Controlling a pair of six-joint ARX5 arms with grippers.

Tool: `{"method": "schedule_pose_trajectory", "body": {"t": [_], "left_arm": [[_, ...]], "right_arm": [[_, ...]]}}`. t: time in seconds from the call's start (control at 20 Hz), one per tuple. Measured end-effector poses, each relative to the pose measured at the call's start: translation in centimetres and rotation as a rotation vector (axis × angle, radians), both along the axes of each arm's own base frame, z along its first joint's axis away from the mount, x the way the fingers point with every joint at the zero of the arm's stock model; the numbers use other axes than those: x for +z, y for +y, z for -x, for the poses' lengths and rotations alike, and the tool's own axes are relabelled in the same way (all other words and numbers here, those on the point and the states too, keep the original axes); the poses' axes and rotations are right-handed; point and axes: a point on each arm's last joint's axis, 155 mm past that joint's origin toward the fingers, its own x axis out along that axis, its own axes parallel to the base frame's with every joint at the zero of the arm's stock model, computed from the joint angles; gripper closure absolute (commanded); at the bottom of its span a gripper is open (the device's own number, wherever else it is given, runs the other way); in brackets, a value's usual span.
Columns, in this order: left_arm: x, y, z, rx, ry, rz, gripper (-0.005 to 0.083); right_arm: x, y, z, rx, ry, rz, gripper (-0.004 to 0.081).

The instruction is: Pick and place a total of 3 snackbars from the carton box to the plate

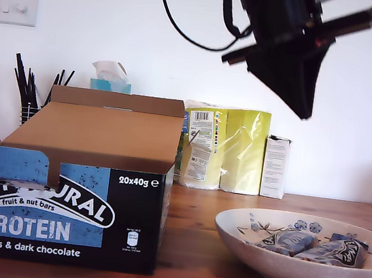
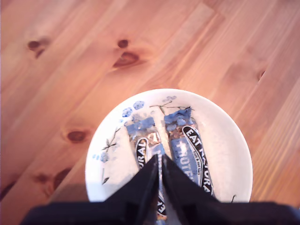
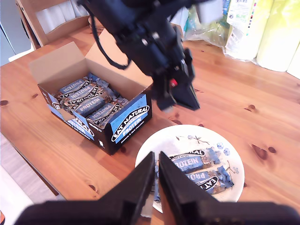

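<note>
The carton box (image 1: 59, 218) stands open at the exterior view's left; the second wrist view shows several snackbars (image 3: 89, 101) packed inside the box (image 3: 131, 124). The flowered plate (image 1: 279, 268) at the exterior view's right holds two snackbars (image 1: 289, 240) (image 1: 339, 252) lying side by side. My first gripper (image 1: 304, 112) hangs high above the plate, shut and holding nothing. Its own view looks straight down on the plate (image 2: 220, 140) and both bars (image 2: 143, 140) (image 2: 190, 150), with my first gripper (image 2: 159, 160) over them. My second gripper (image 3: 156, 154) is shut, holds nothing and looks down from higher up on the plate (image 3: 234, 161) and my first gripper (image 3: 185, 101).
Against the wall stand yellow paper-roll packs (image 1: 236, 149), a small white box (image 1: 275, 166), a tissue box (image 1: 111, 81) and a holder of black sticks (image 1: 30, 94). The wooden table's near edge (image 3: 28, 168) runs close to the carton box.
</note>
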Motion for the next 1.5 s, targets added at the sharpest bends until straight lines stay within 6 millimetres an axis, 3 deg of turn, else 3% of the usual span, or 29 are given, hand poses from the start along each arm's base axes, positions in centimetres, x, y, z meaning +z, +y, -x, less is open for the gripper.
{"method": "schedule_pose_trajectory", "body": {"t": [0.2, 0.35, 0.5, 0.8, 0.9, 1.0, 1.05, 1.1, 1.2, 1.25, 1.5], "left_arm": [[0.7, 2.2, 0.5, 0.015, -0.025, 0.035, 0.0796], [0.0, 5.3, 1.0, 0.045, -0.030, 0.040, 0.0796], [-0.5, 9.7, 1.3, 0.120, -0.025, 0.047, 0.0796], [-1.8, 20.6, 0.2, 0.379, -0.020, 0.011, 0.0796], [-3.1, 22.8, 0.7, 0.443, 0.033, -0.032, 0.0796], [-3.8, 23.8, 0.9, 0.498, 0.077, -0.046, 0.0781], [-4.0, 23.9, 0.8, 0.514, 0.087, -0.047, 0.0728], [-4.2, 24.0, 0.7, 0.539, 0.097, -0.042, 0.0608], [-4.7, 24.1, 0.7, 0.582, 0.119, -0.044, 0.0277], [-4.9, 24.1, 0.7, 0.589, 0.125, -0.046, 0.0211], [-5.9, 24.6, 0.5, 0.635, 0.143, -0.069, 0.0207]], "right_arm": [[0.0, -0.1, 0.0, 0.002, -0.009, 0.013, 0.0783], [0.0, 0.1, 0.0, 0.004, 0.001, 0.000, 0.0783], [0.0, 0.8, 0.5, 0.036, 0.032, -0.037, 0.0783], [-0.4, 2.1, 0.2, 0.085, 0.080, -0.047, 0.0783], [-0.5, 2.4, -0.3, 0.086, 0.087, -0.042, 0.0783], [-0.5, 2.7, -0.7, 0.091, 0.084, -0.038, 0.0783], [-0.4, 2.8, -0.9, 0.096, 0.075, -0.031, 0.0783], [-0.4, 2.8, -1.0, 0.099, 0.070, -0.028, 0.0783], [-0.5, 3.0, -1.1, 0.106, 0.080, -0.027, 0.0783], [-0.7, 3.2, -0.9, 0.119, 0.093, -0.031, 0.0783], [-2.2, 4.2, 0.6, 0.191, 0.217, -0.023, 0.0783]]}}
